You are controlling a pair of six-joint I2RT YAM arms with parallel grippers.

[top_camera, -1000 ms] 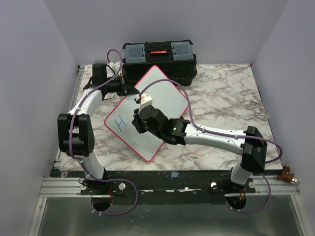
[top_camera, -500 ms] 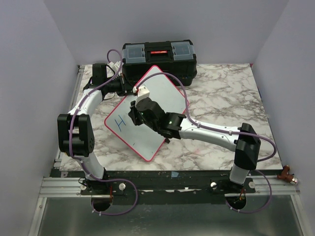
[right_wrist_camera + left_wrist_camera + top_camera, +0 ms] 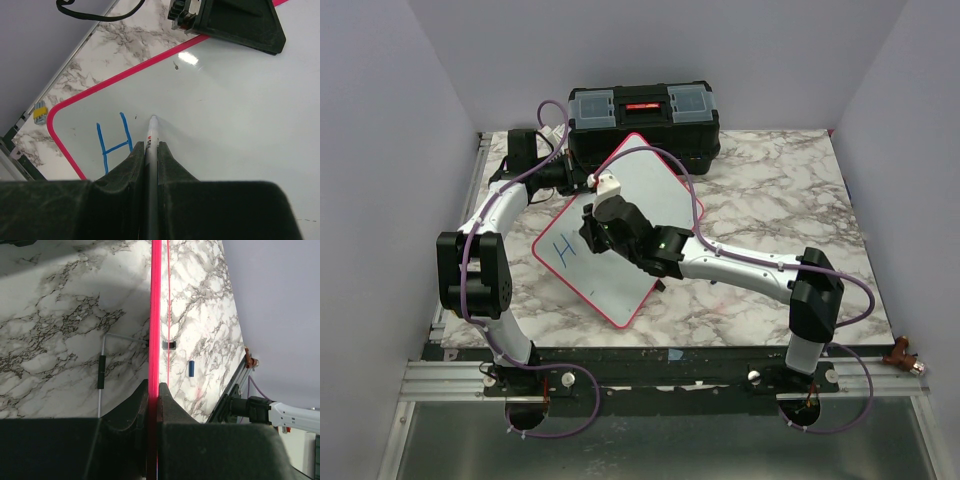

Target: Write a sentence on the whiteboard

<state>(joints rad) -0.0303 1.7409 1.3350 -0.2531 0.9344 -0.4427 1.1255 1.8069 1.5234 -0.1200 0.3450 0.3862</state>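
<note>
The whiteboard (image 3: pixel 630 235) with a red-pink frame is held up at a slant above the marble table. A blue "H" (image 3: pixel 563 249) is written near its left corner and also shows in the right wrist view (image 3: pixel 114 141). My left gripper (image 3: pixel 582 180) is shut on the board's upper left edge; the left wrist view shows its jaws clamping the pink frame (image 3: pixel 154 315). My right gripper (image 3: pixel 592 228) is shut on a white marker (image 3: pixel 151 135), whose tip rests on the board just right of the H.
A black toolbox (image 3: pixel 642 118) stands behind the board, against its far corner. A blue marker cap (image 3: pixel 191 368) and a black and white rod (image 3: pixel 101 372) lie on the table. Walls close in on the left, back and right.
My right gripper has moved a little over the board with the marker, ending beside the H. The left arm and the board have not moved.
</note>
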